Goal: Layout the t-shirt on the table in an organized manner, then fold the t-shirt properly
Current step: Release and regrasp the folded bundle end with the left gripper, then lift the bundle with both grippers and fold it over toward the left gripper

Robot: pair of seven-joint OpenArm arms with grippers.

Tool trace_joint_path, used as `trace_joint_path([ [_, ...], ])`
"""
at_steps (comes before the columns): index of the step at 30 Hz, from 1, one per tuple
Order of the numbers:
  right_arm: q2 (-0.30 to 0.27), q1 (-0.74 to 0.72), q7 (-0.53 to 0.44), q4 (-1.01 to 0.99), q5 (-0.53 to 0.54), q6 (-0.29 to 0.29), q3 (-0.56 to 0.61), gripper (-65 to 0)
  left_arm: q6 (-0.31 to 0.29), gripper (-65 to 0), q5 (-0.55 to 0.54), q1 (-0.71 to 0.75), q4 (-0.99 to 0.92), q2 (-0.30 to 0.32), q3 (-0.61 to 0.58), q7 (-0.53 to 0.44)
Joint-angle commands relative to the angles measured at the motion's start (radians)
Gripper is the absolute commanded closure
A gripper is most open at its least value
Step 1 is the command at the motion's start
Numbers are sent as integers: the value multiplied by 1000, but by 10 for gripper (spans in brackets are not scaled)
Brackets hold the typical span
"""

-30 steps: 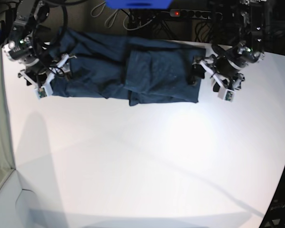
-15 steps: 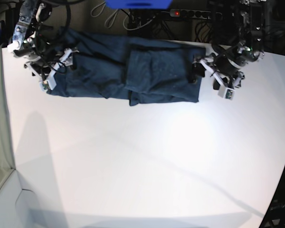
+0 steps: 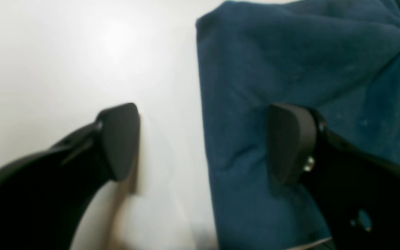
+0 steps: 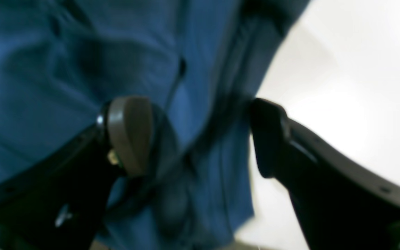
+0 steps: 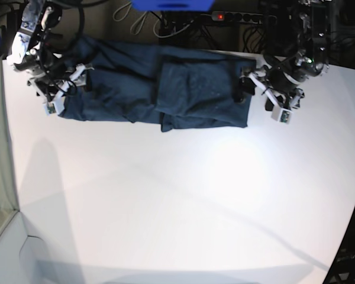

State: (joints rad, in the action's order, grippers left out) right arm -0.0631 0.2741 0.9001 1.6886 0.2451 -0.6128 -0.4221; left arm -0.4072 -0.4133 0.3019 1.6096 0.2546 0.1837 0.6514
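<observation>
Blur softens both wrist views, and we cannot make out the neck label of the t-shirt (image 5: 160, 89). It lies as a folded band at the far edge of the table (image 5: 177, 207), long axis running side to side. We see the left tool (image 3: 203, 142) spread apart, straddling one end hem, and the right tool (image 4: 200, 139) spread apart over the opposite end; neither clamps cloth.

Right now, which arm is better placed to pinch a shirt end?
Left. Its open claw straddles the t-shirt edge, one finger on cloth, one on bare table. The right claw view is blurrier.
</observation>
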Motion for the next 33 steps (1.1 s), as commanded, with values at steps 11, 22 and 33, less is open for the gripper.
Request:
trace_joint_path([
  [11, 32, 4, 40, -32, -5, -2, 32, -354, -3, -550, -12, 10, 16, 9, 3, -17],
  [22, 33, 3, 41, -31, -5, -2, 121, 0, -3, -550, -12, 10, 16, 9, 3, -17],
  [33, 39, -29, 78, 287, -3, -2, 167, 0, 3, -551, -12, 4, 16, -1, 3, -17],
])
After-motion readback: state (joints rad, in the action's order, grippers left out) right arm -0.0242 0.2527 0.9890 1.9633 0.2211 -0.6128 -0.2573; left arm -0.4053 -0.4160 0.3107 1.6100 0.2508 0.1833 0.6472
